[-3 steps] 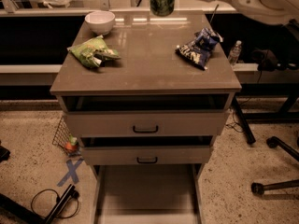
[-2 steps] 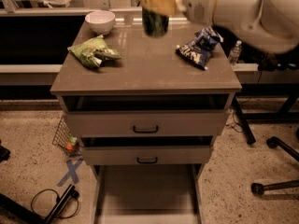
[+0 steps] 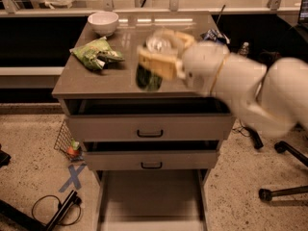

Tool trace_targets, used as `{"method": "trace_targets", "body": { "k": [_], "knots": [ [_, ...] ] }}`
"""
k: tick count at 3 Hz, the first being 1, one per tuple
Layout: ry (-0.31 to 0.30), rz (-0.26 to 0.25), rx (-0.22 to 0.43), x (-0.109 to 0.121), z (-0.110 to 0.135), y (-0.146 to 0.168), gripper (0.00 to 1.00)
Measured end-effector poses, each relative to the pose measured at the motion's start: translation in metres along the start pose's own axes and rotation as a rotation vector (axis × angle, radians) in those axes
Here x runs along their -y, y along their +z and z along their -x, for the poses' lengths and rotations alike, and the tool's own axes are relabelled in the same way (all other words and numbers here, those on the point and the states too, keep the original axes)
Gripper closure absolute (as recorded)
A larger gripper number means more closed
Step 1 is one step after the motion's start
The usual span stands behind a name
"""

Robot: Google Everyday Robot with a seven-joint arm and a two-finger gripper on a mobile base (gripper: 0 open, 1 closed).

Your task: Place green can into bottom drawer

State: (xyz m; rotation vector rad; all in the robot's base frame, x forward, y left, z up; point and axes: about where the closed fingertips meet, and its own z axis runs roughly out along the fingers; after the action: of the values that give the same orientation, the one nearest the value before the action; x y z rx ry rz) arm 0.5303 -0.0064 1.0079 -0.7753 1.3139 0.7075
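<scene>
The green can (image 3: pixel 148 76), dark green with a silver top, is held in my gripper (image 3: pixel 159 59) above the front edge of the cabinet top (image 3: pixel 86 83). The gripper is shut on the can, its pale fingers (image 3: pixel 155 65) wrapped around the upper part. My white arm (image 3: pixel 245 88) reaches in from the right. The bottom drawer (image 3: pixel 150 198) is pulled open below, showing a plain pale floor with nothing in it.
A white bowl (image 3: pixel 103 22) and a green snack bag (image 3: pixel 95 53) lie on the left of the cabinet top. A blue snack bag (image 3: pixel 211 34) peeks out behind my arm. The two upper drawers (image 3: pixel 150 128) have black handles. Chair legs (image 3: pixel 281 191) stand to the right, cables (image 3: pixel 53 211) to the left.
My gripper has carried the green can forward and down, from the back of the cabinet top toward its front edge. The arm now covers most of the blue bag.
</scene>
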Motion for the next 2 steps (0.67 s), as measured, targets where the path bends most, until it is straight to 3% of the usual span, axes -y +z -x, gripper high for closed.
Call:
{"method": "trace_targets", "body": {
  "k": [1, 2],
  "knots": [
    [0.034, -0.014, -0.041, -0.0172, -0.0311, -0.0232, 1.0],
    [0.034, -0.014, -0.041, -0.0173, -0.0311, -0.0231, 1.0]
  ]
}}
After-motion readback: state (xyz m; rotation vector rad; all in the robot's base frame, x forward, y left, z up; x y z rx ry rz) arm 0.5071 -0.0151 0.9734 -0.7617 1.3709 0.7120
